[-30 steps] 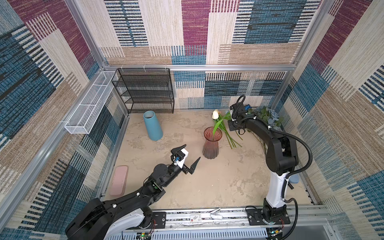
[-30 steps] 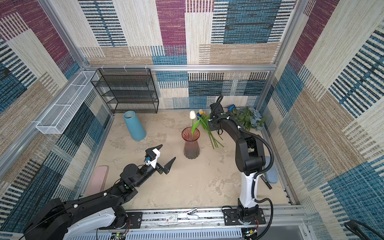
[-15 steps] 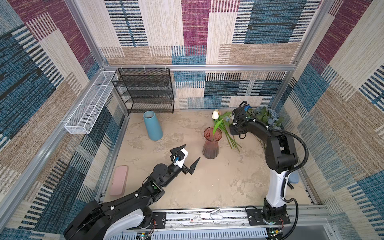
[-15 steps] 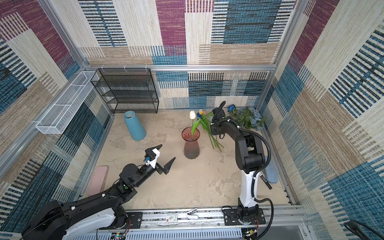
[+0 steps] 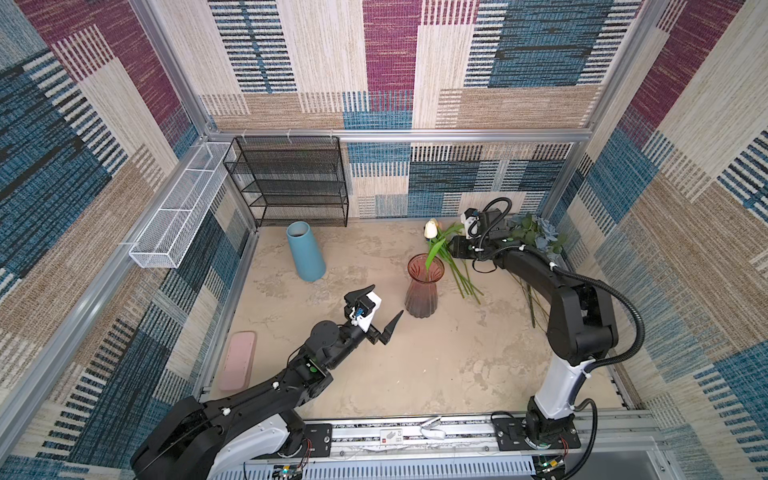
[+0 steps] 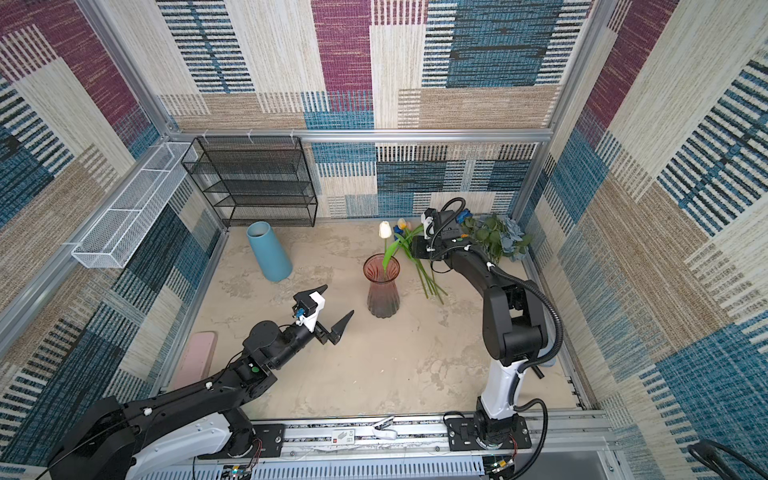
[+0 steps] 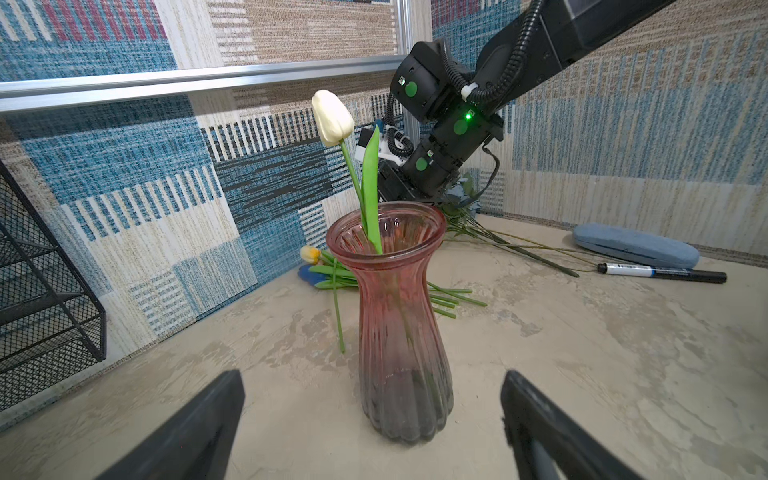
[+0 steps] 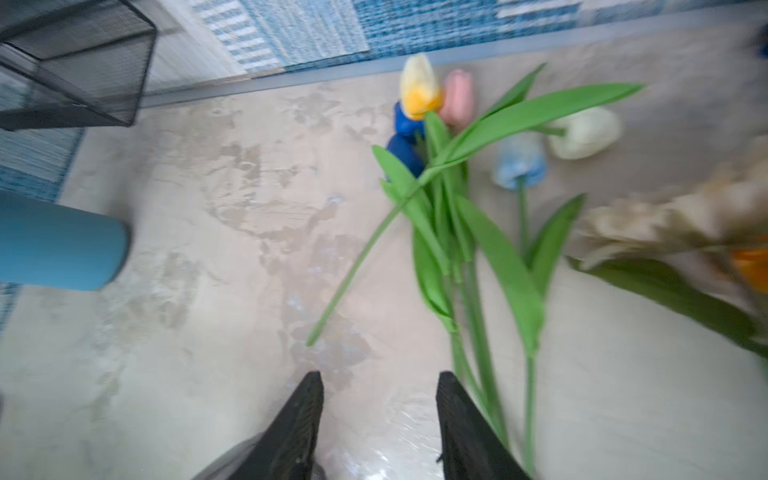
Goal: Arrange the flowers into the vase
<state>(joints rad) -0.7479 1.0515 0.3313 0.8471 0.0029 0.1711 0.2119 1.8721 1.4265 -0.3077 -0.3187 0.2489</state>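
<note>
Facing the pink vase [image 5: 422, 286], where one white tulip [image 5: 431, 228] is already stood, the left gripper [image 5: 386, 300] is held wide open and empty. Beyond, the loose flowers [image 8: 440, 199] are laid stems-forward just beside the right gripper [image 8: 380, 382], parted and empty, judged the nearer arm.

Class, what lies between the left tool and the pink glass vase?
Bare tabletop only, from left tool to pink glass vase; left wrist view shows it.

My right gripper [image 8: 379, 376] has spread its jaws beside the white tulip [image 5: 431, 228], and that arm's elbow has risen higher
</note>
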